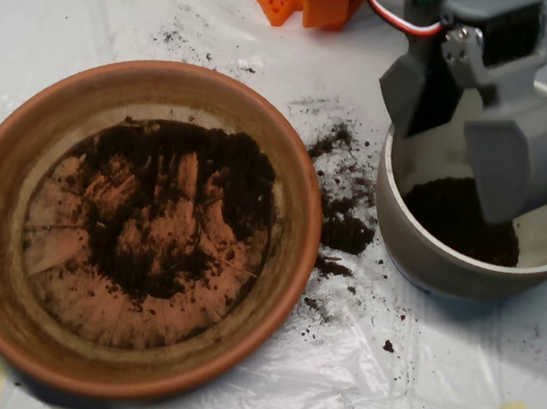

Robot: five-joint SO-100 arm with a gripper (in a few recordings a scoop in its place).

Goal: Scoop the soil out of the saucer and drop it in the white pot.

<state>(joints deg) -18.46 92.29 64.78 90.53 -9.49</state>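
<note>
overhead view: scoop (469, 139) spread wide above white pot (466, 275) holding soil (458, 219).

i can't read any text, label, brand, number or sign anywhere around the saucer (137, 230); at the bottom edge, to its lower right, faint pale marks are cut off and too blurred to make out.
</note>
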